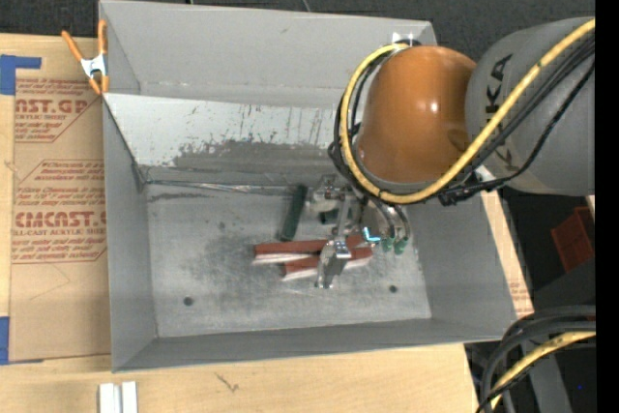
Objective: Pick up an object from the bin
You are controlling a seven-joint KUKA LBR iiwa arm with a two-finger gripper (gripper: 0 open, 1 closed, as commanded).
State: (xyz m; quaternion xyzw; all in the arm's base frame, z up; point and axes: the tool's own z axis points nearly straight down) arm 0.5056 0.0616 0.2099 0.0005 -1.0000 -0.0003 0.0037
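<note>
My hand [332, 264] sits over the arm-side end of the reddish-brown strip [280, 252], whose long axis runs away across the bin [193, 290] floor; I cannot tell how wide my hand is.

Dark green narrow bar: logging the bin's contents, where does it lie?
In the camera view the dark green bar lies mid-bin, above the reddish-brown flat strip, left of the gripper.

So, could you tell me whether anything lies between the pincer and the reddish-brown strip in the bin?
Nothing visible does. The pincer is down at the reddish-brown strip, towards its right end. A dark green stick lies to the pincer's upper left; a pale piece lies along the strip's lower edge.
</note>
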